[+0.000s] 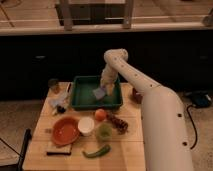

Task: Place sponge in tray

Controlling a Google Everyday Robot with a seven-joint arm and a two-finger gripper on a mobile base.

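The dark green tray (82, 93) stands at the back middle of the wooden table. The pale blue-grey sponge (99, 93) hangs tilted just above the tray's right half. My gripper (104, 86) reaches down over the tray from the right and is shut on the sponge's upper edge. My white arm (150, 107) runs from the lower right up and over to the tray.
In front of the tray are an orange fruit (100, 114), a white cup (86, 126), a round orange bowl (65, 131), a green cup (104, 131), a green pepper (96, 151) and a dark block (59, 148). A can (53, 85) stands at the back left.
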